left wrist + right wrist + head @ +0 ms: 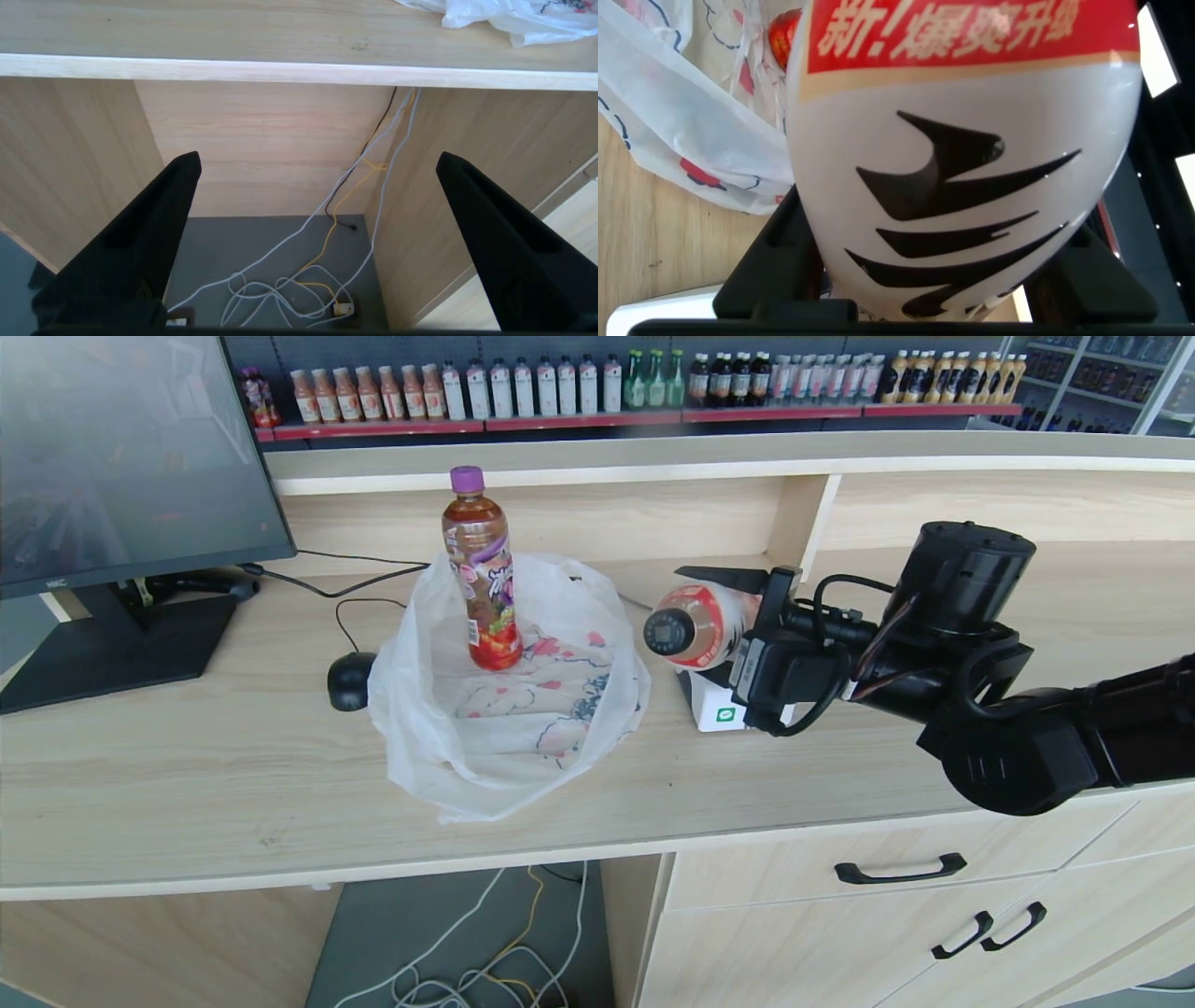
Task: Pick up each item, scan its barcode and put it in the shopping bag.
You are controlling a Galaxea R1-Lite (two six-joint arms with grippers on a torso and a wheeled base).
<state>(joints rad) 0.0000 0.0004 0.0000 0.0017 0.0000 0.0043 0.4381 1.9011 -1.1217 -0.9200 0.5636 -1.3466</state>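
Closest to me is the bottle (962, 159) that my right gripper (726, 633) is clenched around. It is fat and white with black stripes and a red label band, and it lies on its side in the air with its dark cap pointing toward the bag (504, 709). It hangs just above a small white box (717, 711) on the counter (187, 784), beside the bag and clear of it.

The bag is thin white plastic with red and blue print, slumped open on the pale wood. A tea bottle (481, 569) with a purple cap stands upright in its mouth. Left of the bag sits a black mouse (350, 679), and farther left a monitor (121, 457) on a black stand.

A raised wooden ledge runs along the back of the counter, and behind it a red shelf (607, 422) carries rows of drinks. Under the counter on the right are drawers (896, 873) with black handles.

My left gripper (318, 247) is below the counter's front edge, its fingers (140, 247) spread wide on nothing. It faces the open recess where loose cables (308, 280) trail onto a grey floor.
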